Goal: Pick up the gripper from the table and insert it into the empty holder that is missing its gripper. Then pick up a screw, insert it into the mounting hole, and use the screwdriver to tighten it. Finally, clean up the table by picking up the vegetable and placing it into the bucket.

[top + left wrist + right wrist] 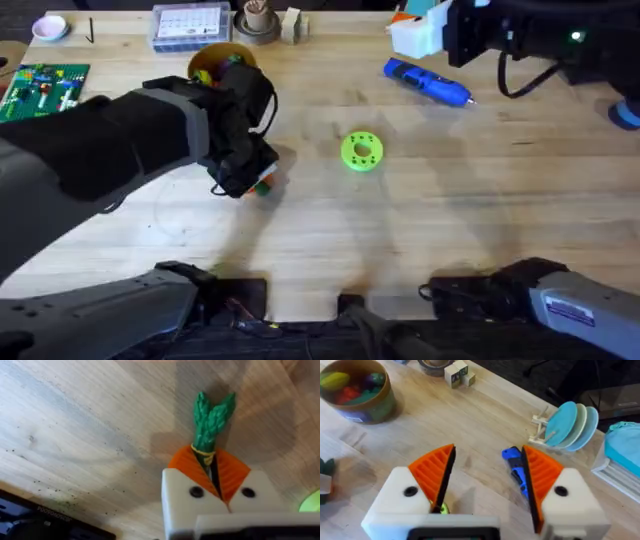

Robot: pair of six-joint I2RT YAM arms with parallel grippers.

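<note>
- Left claw (pixel 216 472) reaches down near the bucket (pixel 222 62), clamped on the vegetable (pixel 210 422).
- Right claw (pixel 487 480) is raised, fingers apart.
- Bucket holds colourful toys.

A bright green, knobbly toy vegetable (pixel 210 422) wears a thin yellow band, gripped between orange ribbed pads (pixel 187 467) on white finger blocks of the left gripper (pixel 214 476). The right gripper (pixel 485 480) shows the same orange-on-white scheme with black screws. The pen-shaped screwdriver (pixel 427 83) is blue; the perforated disc (pixel 361 151) is lime green; the round tub (pixel 357 391) is yellow inside, holding red, purple and yellow pieces. The table (pixel 450 210) is pale wood grain.
</note>
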